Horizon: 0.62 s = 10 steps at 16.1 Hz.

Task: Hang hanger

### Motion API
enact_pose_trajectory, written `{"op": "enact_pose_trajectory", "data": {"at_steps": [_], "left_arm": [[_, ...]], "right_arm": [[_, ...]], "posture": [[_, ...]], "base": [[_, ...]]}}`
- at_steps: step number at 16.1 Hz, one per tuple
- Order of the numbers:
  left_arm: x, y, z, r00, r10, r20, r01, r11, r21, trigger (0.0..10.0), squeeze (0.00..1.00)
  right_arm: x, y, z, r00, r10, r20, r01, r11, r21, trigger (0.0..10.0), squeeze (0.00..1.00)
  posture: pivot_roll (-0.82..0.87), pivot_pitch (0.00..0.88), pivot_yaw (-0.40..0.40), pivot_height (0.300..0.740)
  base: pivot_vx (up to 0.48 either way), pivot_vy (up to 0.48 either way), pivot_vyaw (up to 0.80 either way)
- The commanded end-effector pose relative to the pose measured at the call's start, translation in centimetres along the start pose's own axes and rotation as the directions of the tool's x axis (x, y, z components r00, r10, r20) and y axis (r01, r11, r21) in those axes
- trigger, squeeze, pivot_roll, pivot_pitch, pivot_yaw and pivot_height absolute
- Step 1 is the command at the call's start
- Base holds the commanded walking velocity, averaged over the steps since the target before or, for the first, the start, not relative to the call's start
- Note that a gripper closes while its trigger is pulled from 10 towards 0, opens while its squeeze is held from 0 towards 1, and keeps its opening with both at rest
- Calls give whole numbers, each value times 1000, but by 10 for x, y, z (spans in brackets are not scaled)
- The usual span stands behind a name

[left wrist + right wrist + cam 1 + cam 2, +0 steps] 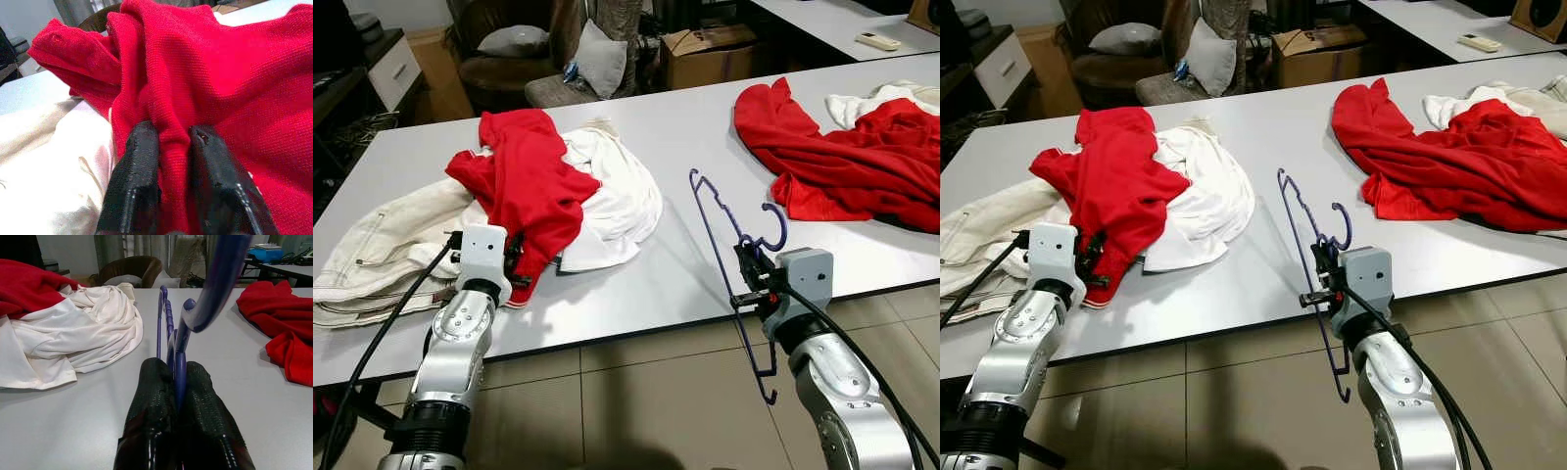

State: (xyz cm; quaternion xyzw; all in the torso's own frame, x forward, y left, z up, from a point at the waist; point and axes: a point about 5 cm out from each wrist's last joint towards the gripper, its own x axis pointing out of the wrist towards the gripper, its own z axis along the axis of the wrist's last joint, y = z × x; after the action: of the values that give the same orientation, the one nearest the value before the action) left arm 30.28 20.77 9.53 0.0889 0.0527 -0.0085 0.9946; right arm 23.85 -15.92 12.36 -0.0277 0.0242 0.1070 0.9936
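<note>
A blue-purple plastic hanger (717,227) stands on edge across the table's front edge, its hook (775,227) curling up by my right wrist. My right gripper (751,264) is shut on the hanger near its neck; in the right wrist view the bar (172,342) runs between the black fingers (151,406). On the left, a red shirt (530,181) lies over white clothes (617,196). My left gripper (514,262) is shut on a fold of the red shirt (171,127), pinched between its fingers (139,176).
A second pile of red and white clothes (862,147) lies at the table's right. Beige jeans (372,250) lie at the left edge. The white table (636,294) ends just before my arms, with tiled floor (656,392) below. Chairs and a cardboard box (710,54) stand behind.
</note>
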Motion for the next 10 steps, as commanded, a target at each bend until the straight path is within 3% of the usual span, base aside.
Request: {"op": "enact_pose_trajectory", "data": {"at_steps": [1,6,10], "left_arm": [[3,1,3,1000,-3,7,3,1000,-3,0,0],[3,1,7,999,-4,34,5,1000,-22,0,0],[11,8,41,991,-25,128,23,1000,16,0,0]], "right_arm": [[2,-2,-3,1000,-11,-16,11,1000,-1,10000,0],[2,-4,-3,1000,-9,-19,9,1000,-11,10000,0],[5,-5,-3,1000,-4,-18,3,1000,-18,10000,0]], "posture": [[-131,0,129,740],[-132,0,119,740],[-136,0,111,740]], "base": [[0,0,0],[0,0,0],[0,0,0]]}}
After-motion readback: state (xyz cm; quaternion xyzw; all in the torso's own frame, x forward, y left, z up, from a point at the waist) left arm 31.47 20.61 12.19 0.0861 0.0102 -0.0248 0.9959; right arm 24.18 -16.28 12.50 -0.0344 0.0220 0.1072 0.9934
